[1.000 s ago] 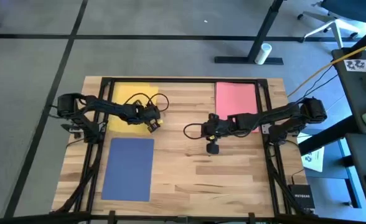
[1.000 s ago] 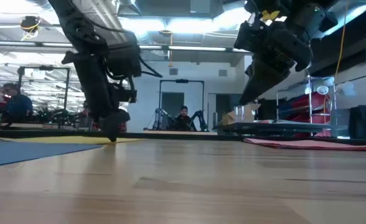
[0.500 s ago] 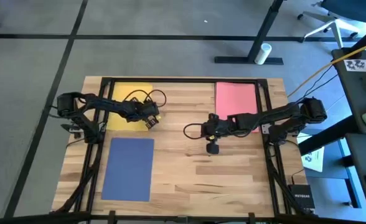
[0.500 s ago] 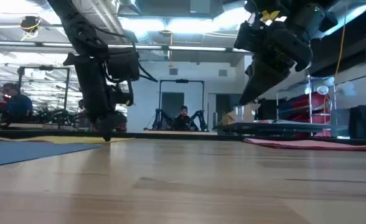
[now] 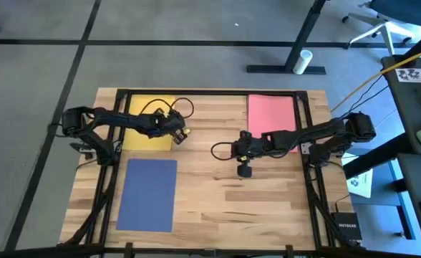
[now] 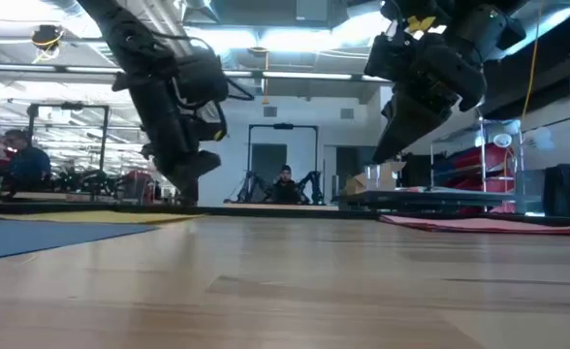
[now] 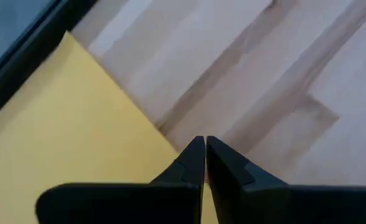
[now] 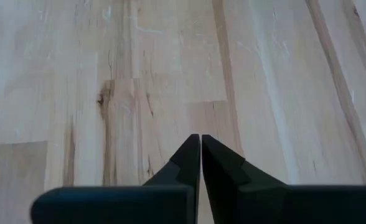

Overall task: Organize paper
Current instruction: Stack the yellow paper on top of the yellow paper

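Your left gripper [image 5: 180,134], fingers pressed together, hovers at the yellow sheet's [image 5: 147,123] inner edge near the worktop's [image 5: 218,193] far-left corner; the right gripper [image 5: 244,170], also closed, waits mid-worktop.

Left arm reaches in from the left edge toward centre, elbow bent, wrist angled to the far side. Left claw [image 5: 180,134] sits at far-left of centre, raised just off the worktop in the low view [image 6: 183,184]; fingers [image 7: 192,163] pressed together, tips pointing down, nothing between them. Right arm stretches in from the right edge, nearly straight, forearm level. Right claw [image 5: 244,172] hangs at mid-worktop, pointing to the left and down, well clear of the surface; fingers [image 8: 189,160] closed tip to tip, empty.
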You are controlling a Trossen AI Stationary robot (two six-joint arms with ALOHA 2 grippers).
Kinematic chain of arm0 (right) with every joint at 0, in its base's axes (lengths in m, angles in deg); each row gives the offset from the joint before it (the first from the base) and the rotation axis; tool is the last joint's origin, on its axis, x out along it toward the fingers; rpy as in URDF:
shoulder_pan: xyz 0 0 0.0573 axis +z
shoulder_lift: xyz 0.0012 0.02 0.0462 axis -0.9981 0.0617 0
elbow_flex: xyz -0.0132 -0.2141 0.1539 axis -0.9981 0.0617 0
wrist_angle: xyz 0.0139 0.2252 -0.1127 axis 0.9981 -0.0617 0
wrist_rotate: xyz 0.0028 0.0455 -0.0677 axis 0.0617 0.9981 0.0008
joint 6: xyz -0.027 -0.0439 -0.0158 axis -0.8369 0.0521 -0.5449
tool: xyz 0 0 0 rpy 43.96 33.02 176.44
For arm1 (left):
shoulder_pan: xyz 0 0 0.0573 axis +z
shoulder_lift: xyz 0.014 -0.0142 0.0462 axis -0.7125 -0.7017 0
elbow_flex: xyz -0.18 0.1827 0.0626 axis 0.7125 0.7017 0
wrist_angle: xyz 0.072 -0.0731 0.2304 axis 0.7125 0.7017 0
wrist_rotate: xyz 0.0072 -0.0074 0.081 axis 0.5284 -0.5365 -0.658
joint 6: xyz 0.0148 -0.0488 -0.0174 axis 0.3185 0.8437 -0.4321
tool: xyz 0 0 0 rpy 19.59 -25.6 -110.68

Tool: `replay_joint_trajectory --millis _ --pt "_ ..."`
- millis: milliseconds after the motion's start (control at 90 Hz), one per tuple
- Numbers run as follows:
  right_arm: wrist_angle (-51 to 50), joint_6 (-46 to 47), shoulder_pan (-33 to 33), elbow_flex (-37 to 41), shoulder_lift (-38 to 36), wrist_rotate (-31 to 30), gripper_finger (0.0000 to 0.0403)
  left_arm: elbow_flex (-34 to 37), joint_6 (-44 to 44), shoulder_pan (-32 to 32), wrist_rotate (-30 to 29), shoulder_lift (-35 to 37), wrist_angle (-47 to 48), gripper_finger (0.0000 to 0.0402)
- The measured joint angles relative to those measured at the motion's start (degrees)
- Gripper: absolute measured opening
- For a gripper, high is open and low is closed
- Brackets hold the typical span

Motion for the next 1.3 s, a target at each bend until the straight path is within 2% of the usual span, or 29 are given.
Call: replay_joint_trajectory --millis 389,522,633,767,878,1122,1300 --pt "0.0 0.0 0.0 0.0 0.0 0.0 0.0004 0.0 -0.9 4.0 1.5 -3.1 -3.0 0.0" --pt "0.0 0.0 0.0 0.0 0.0 0.0 0.0004 -0.1 1.8 4.1 -2.1 -1.7 -2.2 0.0" --pt "-0.1 0.0 0.0 0.0 0.0 0.0 0.0004 -0.2 6.8 4.8 -6.8 -0.2 3.2 0.0" --pt "-0.1 0.0 0.0 0.0 0.0 0.0 0.0004 -0.2 13.0 7.2 -7.6 -0.1 12.4 0.0" --pt "0.0 0.0 0.0 0.0 0.0 0.0 0.0004 0.7 15.6 8.9 -8.1 -0.3 15.8 0.0" --pt "0.0 0.0 0.0 0.0 0.0 0.0 0.0004 1.4 15.5 9.5 -8.1 -0.3 15.3 0.0" --pt "0.0 0.0 0.0 0.0 0.0 0.0 0.0004 1.0 11.7 7.5 -6.0 -0.3 7.5 0.0"
